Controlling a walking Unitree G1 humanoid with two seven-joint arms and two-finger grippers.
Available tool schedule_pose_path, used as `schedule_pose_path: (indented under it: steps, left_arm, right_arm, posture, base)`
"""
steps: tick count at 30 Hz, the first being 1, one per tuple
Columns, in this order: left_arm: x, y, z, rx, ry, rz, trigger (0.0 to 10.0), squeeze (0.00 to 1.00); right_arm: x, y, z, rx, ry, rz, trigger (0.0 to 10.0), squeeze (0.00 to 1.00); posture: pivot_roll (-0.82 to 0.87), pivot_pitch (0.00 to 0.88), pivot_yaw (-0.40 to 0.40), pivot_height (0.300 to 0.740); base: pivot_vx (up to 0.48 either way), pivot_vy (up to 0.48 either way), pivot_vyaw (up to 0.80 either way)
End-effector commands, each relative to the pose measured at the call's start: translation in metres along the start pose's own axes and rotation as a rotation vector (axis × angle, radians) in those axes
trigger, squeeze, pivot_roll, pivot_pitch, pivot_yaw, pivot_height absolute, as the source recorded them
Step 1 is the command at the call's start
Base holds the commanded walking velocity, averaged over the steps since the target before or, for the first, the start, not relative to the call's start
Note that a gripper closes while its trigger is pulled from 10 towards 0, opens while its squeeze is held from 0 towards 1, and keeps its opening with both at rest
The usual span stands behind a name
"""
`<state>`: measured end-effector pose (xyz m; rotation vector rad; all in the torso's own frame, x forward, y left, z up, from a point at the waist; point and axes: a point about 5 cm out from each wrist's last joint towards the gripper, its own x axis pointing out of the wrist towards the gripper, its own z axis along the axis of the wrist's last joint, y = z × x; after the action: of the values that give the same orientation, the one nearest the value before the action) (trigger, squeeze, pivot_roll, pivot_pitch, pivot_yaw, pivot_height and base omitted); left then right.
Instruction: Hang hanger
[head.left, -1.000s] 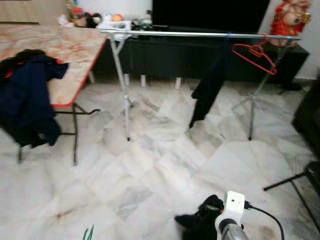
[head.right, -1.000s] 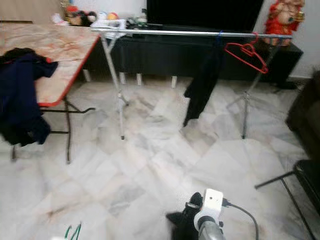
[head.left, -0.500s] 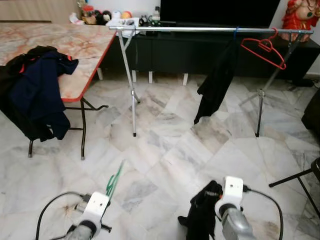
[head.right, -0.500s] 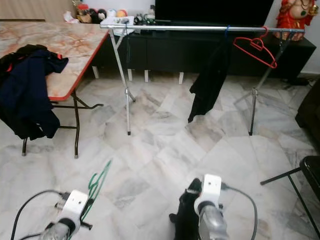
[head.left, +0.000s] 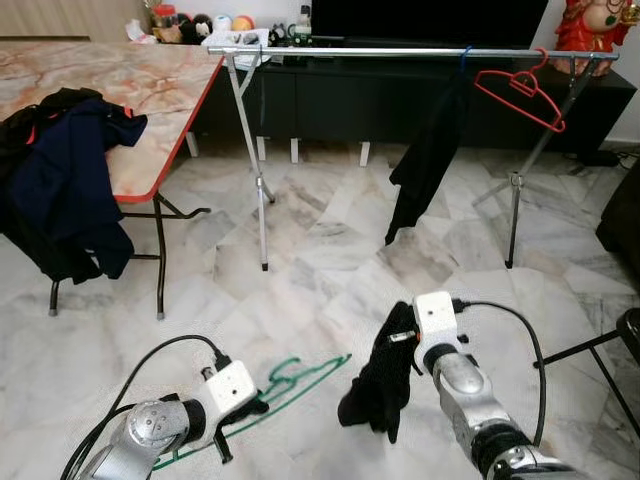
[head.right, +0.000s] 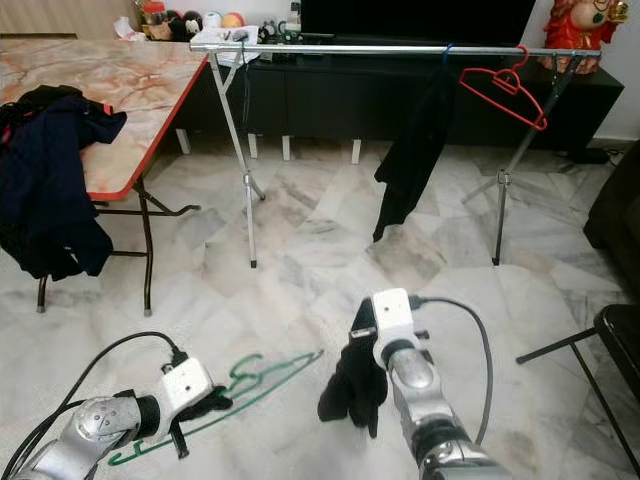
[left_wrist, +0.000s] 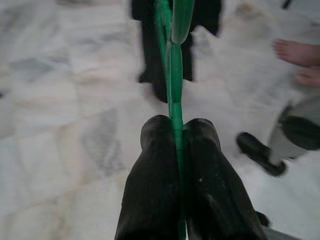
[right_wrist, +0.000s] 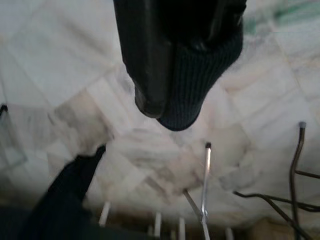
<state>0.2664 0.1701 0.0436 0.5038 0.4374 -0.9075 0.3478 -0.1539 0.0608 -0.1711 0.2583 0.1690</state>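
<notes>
Holding green hanger (head.left: 290, 385) low over the floor, left gripper (left_wrist: 175, 145) has its fingers pinched on the wire. Right gripper (head.left: 400, 345) fingers clamp a dark garment (head.left: 380, 385). Rail (head.left: 400, 50) sits well apart, with a red hanger (head.left: 518, 90). Garment not yet on the hanger; neither hung yet.

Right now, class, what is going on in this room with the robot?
The robot stands on a marble floor facing a clothes rail. Its left gripper is shut on a green hanger, held low in front of it. Its right gripper holds a dark garment that hangs down beside the hanger. On the rail hang a red hanger and a black garment. Dark clothes lie over a table on the robot's left. The green hanger is not yet on the rail.
</notes>
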Motion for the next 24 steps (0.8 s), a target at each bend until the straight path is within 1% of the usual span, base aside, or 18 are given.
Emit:
schedule_pose_path:
  steps: [1, 2, 4, 6, 9, 11, 13, 14, 15, 17, 19, 20, 22, 24]
  left_arm:
    - [-0.002, 0.000, 0.005, 0.004, 0.017, -0.032, 10.0, 0.00]
    - [-0.003, 0.000, 0.006, 0.003, 0.024, -0.039, 10.0, 0.00]
    - [-0.005, -0.003, 0.019, -0.001, 0.014, -0.082, 10.0, 0.00]
    - [-0.005, -0.009, 0.031, -0.010, -0.016, -0.119, 10.0, 0.00]
    - [-0.007, -0.015, 0.037, -0.021, -0.022, -0.164, 10.0, 0.00]
    - [-0.007, -0.015, 0.037, -0.021, -0.017, -0.170, 10.0, 0.00]
    - [-0.010, -0.024, 0.037, 0.000, 0.030, -0.242, 10.0, 0.00]
    - [-0.010, -0.024, 0.037, 0.000, 0.030, -0.242, 10.0, 0.00]
    - [-0.010, -0.026, 0.043, -0.006, 0.012, -0.262, 10.0, 0.00]
    - [-0.011, -0.028, 0.051, 0.006, -0.002, -0.262, 10.0, 0.00]
    - [-0.008, -0.025, 0.055, -0.002, -0.018, -0.222, 10.0, 0.00]
    - [-0.006, -0.023, 0.058, -0.009, -0.041, -0.194, 10.0, 0.00]
    - [-0.003, -0.020, 0.063, -0.037, -0.069, -0.162, 10.0, 0.00]
    - [-0.004, -0.025, 0.068, -0.045, -0.080, -0.186, 10.0, 0.00]
  right_arm:
    - [0.003, -0.004, 0.010, 0.007, -0.028, -0.014, 10.0, 0.00]
    - [0.003, -0.004, 0.011, 0.006, -0.028, -0.015, 10.0, 0.00]
    - [0.004, -0.002, 0.013, -0.001, -0.038, -0.011, 10.0, 0.00]
    - [0.003, 0.000, 0.010, -0.012, -0.034, -0.007, 10.0, 0.00]
    - [0.000, 0.000, 0.002, -0.011, -0.012, -0.010, 10.0, 0.00]
    - [0.000, 0.000, 0.001, -0.007, -0.009, -0.011, 10.0, 0.00]
    - [-0.004, 0.002, -0.010, 0.006, 0.021, -0.018, 10.0, 0.00]
    - [-0.004, 0.002, -0.010, 0.006, 0.021, -0.018, 10.0, 0.00]
    - [-0.005, 0.002, -0.013, 0.011, 0.031, -0.020, 10.0, 0.00]
    - [-0.006, 0.003, -0.015, 0.015, 0.038, -0.025, 10.0, 0.00]
    - [-0.006, 0.003, -0.015, 0.020, 0.037, -0.026, 10.0, 0.00]
    - [-0.006, 0.003, -0.015, 0.028, 0.035, -0.027, 10.0, 0.00]
    - [-0.006, 0.004, -0.015, 0.034, 0.032, -0.027, 10.0, 0.00]
    - [-0.006, 0.006, -0.016, 0.040, 0.033, -0.028, 10.0, 0.00]
  posture:
    - [0.06, 0.088, -0.019, 0.740]
    - [0.06, 0.088, -0.019, 0.740]
    - [0.06, 0.095, -0.021, 0.740]
    - [0.06, 0.098, -0.021, 0.740]
    - [0.06, 0.104, -0.024, 0.740]
    - [0.06, 0.104, -0.024, 0.740]
    - [0.07, 0.108, -0.027, 0.740]
    - [0.07, 0.108, -0.027, 0.740]
    - [0.07, 0.109, -0.028, 0.740]
    - [0.07, 0.111, -0.027, 0.740]
    - [0.07, 0.111, -0.027, 0.740]
    - [0.07, 0.112, -0.028, 0.740]
    - [0.07, 0.113, -0.028, 0.740]
    - [0.07, 0.114, -0.029, 0.740]
  base:
    - [0.000, 0.000, 0.00]
    - [0.000, 0.000, 0.00]
    - [0.000, 0.000, 0.00]
    - [0.000, 0.000, 0.00]
    - [0.000, 0.000, 0.00]
    - [0.000, 0.000, 0.00]
    - [0.000, 0.000, 0.00]
    - [0.000, 0.000, 0.00]
    - [0.000, 0.000, 0.00]
    - [0.000, 0.000, 0.00]
    - [0.000, 0.000, 0.00]
    - [0.000, 0.000, 0.00]
    - [0.000, 0.000, 0.00]
    - [0.000, 0.000, 0.00]
